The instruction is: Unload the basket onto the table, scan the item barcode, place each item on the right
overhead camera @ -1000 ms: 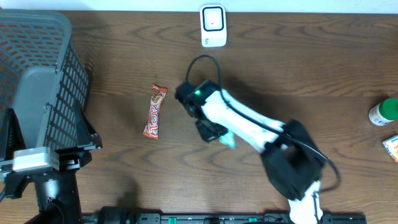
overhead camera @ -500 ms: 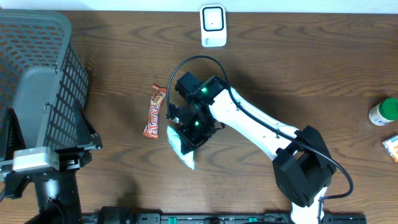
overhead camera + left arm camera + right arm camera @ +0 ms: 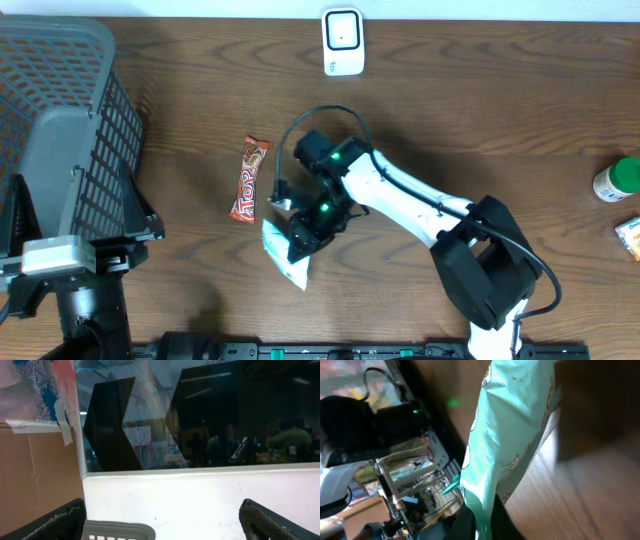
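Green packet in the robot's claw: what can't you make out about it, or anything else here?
- Barcode: none visible on the green packet; overhead it is too small and the right gripper covers its top.
- Its print: right wrist view, too close and creased to read.
- Orange packet: overhead, cut off by the right edge.

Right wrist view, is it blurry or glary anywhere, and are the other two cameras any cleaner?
Right wrist: the mint packet is so close it looks soft, the background is blurred, and glare whitens the wood beside it. Left wrist: the dark window carries reflections. Overhead: sharp, evenly lit, soft shadows only.
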Tool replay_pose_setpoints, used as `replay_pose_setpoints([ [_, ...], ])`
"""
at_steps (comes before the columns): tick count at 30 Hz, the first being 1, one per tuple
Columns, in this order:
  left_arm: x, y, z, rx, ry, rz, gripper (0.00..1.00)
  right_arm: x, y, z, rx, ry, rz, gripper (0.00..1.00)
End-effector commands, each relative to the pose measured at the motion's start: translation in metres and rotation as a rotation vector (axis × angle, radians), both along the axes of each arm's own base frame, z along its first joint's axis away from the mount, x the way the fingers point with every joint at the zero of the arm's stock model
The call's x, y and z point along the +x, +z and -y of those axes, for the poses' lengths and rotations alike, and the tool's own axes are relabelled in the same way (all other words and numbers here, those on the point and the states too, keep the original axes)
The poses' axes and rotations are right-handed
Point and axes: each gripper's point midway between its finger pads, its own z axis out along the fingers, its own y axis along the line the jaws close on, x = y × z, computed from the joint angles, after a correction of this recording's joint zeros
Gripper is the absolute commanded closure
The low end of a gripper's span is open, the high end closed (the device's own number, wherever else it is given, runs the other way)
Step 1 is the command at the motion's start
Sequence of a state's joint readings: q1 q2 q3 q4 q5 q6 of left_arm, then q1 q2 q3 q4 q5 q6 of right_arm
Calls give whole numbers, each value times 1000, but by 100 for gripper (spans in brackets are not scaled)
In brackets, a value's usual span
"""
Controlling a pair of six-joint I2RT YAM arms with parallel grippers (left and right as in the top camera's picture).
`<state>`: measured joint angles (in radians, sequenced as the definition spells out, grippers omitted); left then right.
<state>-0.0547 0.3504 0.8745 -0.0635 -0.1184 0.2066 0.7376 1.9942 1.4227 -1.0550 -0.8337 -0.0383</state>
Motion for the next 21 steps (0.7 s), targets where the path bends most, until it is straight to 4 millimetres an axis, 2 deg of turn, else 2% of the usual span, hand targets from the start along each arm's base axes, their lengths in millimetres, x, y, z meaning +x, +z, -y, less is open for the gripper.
replay_pose_setpoints([
  [1, -3, 0, 0, -4, -3, 9, 2, 6, -7, 8, 10, -25, -21, 99],
  [5, -3, 0, 0, -4, -3, 9, 2, 15, -10, 15, -3, -61, -23, 99],
  [6, -3, 0, 0, -4, -3, 9, 2, 18, -12, 18, -17, -64, -11, 96],
  [11, -3, 0, 0, -4, -3, 9, 2, 29, -31, 37, -177, -96, 63, 51],
  [12, -3, 0, 0, -4, -3, 9, 2, 31, -34, 40, -197, -95, 76, 30],
  [14, -3, 0, 0, -4, -3, 9, 2, 33, -37, 43, -222, -90, 102, 2],
  [21, -3, 0, 0, -4, -3, 9, 2, 60, -51, 50, -267, -69, 276, 1],
])
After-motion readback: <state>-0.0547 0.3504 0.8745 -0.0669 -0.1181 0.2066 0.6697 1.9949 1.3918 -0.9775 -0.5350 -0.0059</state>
